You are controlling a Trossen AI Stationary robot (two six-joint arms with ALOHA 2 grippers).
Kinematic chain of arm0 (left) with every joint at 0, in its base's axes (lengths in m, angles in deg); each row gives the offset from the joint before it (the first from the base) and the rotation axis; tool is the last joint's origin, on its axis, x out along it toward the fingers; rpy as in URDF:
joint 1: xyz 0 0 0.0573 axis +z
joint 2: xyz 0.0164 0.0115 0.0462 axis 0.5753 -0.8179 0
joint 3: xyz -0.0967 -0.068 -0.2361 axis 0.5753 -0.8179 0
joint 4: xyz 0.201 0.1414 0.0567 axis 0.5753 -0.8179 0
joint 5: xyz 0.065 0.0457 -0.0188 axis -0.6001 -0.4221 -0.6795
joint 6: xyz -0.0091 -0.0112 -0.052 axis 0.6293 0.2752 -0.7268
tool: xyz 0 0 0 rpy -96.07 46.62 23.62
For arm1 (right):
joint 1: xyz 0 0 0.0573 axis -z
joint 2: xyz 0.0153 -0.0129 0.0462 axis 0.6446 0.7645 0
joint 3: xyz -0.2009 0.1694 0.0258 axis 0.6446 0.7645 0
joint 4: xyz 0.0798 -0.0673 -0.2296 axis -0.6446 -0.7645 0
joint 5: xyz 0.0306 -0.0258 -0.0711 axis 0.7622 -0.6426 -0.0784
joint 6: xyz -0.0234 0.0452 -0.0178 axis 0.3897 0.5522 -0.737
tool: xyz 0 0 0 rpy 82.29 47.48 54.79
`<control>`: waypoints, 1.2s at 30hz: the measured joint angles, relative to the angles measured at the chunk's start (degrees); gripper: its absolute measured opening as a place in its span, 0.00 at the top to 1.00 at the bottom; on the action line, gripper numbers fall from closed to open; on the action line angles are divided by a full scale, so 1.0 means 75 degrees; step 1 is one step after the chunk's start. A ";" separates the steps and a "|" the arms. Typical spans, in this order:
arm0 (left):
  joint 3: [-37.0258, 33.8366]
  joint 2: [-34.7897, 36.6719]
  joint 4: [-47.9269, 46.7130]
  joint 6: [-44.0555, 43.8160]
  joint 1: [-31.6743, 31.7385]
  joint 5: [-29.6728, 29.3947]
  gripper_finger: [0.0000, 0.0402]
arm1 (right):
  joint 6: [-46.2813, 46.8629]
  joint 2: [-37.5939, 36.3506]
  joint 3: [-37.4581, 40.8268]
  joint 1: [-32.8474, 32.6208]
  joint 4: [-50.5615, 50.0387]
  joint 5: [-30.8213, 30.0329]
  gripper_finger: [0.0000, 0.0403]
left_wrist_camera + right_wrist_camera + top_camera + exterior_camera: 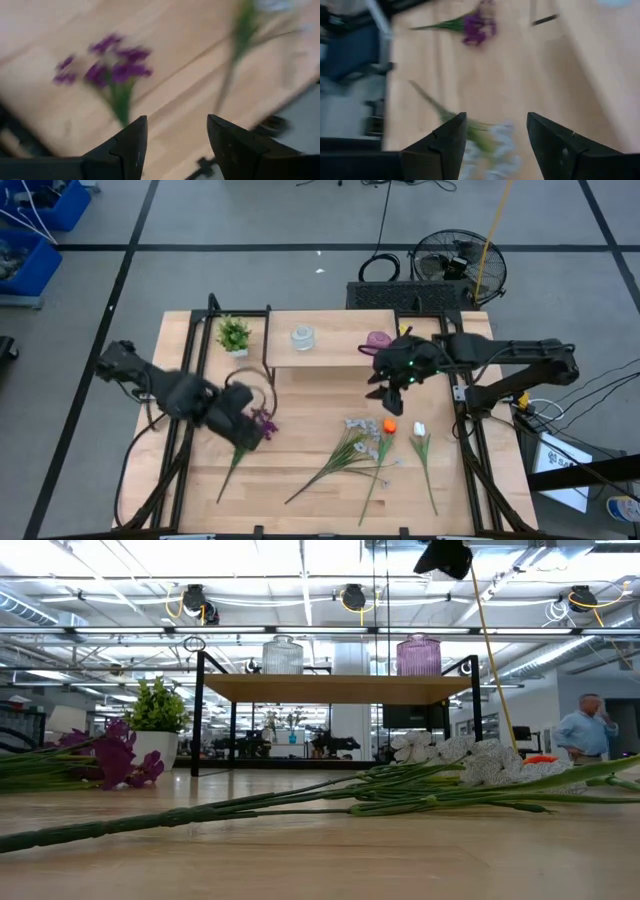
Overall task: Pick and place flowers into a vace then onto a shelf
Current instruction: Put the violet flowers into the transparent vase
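Observation:
The purple bunch lies flat on the table, its stem running toward the near edge. My left gripper hovers open high above it; in the left wrist view my left gripper looks down on the purple blooms without touching them. The white/pale-blue spray, orange bloom and white bud lie to the right. My right gripper hangs open over them; in its own view my right gripper has the spray below it. The shelf stands at the far side.
On the shelf stand a clear glass vase and a purple vase. A small green potted plant sits on the table at the shelf's left end. Bare tabletop lies between the two grippers. A person stands in the room beyond.

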 joint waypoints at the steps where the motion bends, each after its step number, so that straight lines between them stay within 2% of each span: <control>1: -0.0356 0.0002 0.0000 -0.0344 -0.0129 0.0063 0.47 | 0.0211 0.0002 0.0175 -0.0006 0.0271 0.0321 0.51; 6: -0.2286 -0.0003 0.0125 -0.1667 -0.0413 0.0219 0.47 | 0.0763 0.0003 0.1011 -0.0007 0.2129 0.1756 0.51; 10: -0.3597 0.0000 0.1567 -0.1759 -0.0414 0.0329 0.47 | 0.1177 0.0006 0.1465 -0.0005 0.3228 0.2304 0.51; 17: -0.5500 0.0000 0.4321 -0.1766 -0.0397 0.0327 0.47 | 0.1457 0.0003 0.1810 -0.0007 0.3449 0.2584 0.51; 24: -0.6268 0.0003 0.4577 -0.1684 -0.0335 0.0121 0.49 | 0.1460 0.0000 0.1842 -0.0071 0.3502 0.2579 0.51; 27: -0.6373 0.0003 0.4583 -0.1682 -0.0274 0.0029 0.59 | 0.1460 0.0000 0.1842 -0.0071 0.3499 0.2576 0.51; 33: -0.6431 0.0003 0.4613 -0.1396 -0.0134 0.0024 0.92 | 0.1454 0.0000 0.1842 -0.0071 0.3499 0.2570 0.51; 34: -0.6430 0.0003 0.4635 -0.1371 -0.0105 0.0030 0.96 | 0.1451 0.0000 0.1842 -0.0071 0.3499 0.2570 0.51; 36: -0.6374 0.0003 0.4764 -0.1365 -0.0059 0.0080 0.97 | 0.1451 0.0000 0.1842 -0.0071 0.3499 0.2567 0.51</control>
